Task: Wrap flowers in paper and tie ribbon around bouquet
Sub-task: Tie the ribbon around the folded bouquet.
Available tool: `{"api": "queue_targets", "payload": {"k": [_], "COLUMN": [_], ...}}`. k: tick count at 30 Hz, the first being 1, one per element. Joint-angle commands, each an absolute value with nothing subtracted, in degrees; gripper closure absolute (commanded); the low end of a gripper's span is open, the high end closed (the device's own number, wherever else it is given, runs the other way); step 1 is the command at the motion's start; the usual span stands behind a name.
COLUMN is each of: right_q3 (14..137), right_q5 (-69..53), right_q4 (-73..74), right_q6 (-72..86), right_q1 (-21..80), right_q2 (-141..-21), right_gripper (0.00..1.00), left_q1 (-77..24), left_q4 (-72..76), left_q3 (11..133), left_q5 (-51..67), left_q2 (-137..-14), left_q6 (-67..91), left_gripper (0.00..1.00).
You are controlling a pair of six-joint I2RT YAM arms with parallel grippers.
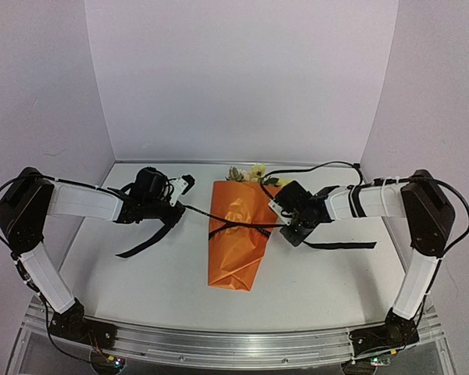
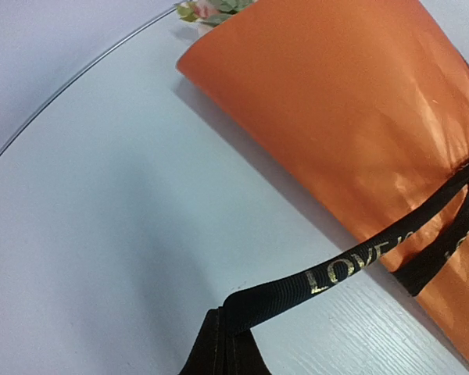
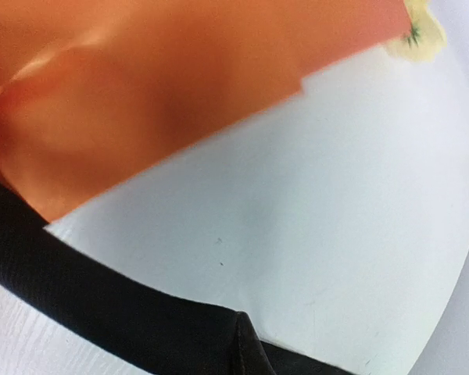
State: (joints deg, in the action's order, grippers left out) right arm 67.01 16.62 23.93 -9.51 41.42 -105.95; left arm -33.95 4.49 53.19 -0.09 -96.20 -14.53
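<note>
Bouquet (image 1: pixel 236 238) lies flat at centre of table (image 1: pixel 141 273), a cone of orange paper (image 2: pixel 352 101). Wide end toward top of frame, narrow folded end toward bottom. Pale yellow flowers (image 1: pixel 250 173) and green leaves show at the wide end.

Black ribbon (image 1: pixel 238 226) crosses the cone about halfway down. Two strands meet over the paper in the left wrist view; gold lettering reads "LOVE".

Left of cone: ribbon runs out to left claw (image 1: pixel 176 207), pinched shut on it. Loose tail drops toward lower left.

Right of cone: ribbon runs to right claw (image 1: pixel 288 225), closed on it. Spare end lies flat on table toward right edge.

Right wrist view blurred; ribbon, paper edge and a bit of pale yellow flower.
</note>
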Motion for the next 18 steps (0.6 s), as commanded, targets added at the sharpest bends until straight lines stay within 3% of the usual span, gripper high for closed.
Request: {"api": "queue_targets", "payload": {"k": [1, 8, 18], "right_q3": [64.63, 55.59, 49.14], "right_q5": [17.93, 12.38, 11.25], "right_q4": [33.11, 37.03, 39.64], "right_q6": [7.74, 24.19, 29.05], "right_q1": [36.23, 24.61, 17.59], "right_q2": [-101.71, -94.35, -85.51], "right_gripper": [1.0, 1.0, 1.0], "left_q1": [-30.82, -20.27, -0.92], "left_q4": [2.31, -3.35, 0.67], "left_q3": [54.13, 48.63, 34.25], "left_q5": [-10.24, -6.54, 5.21], "left_q2": [-96.58, -90.82, -81.56], "left_q6": [-1.88, 20.95, 40.49], "left_gripper": [1.0, 1.0, 1.0]}}
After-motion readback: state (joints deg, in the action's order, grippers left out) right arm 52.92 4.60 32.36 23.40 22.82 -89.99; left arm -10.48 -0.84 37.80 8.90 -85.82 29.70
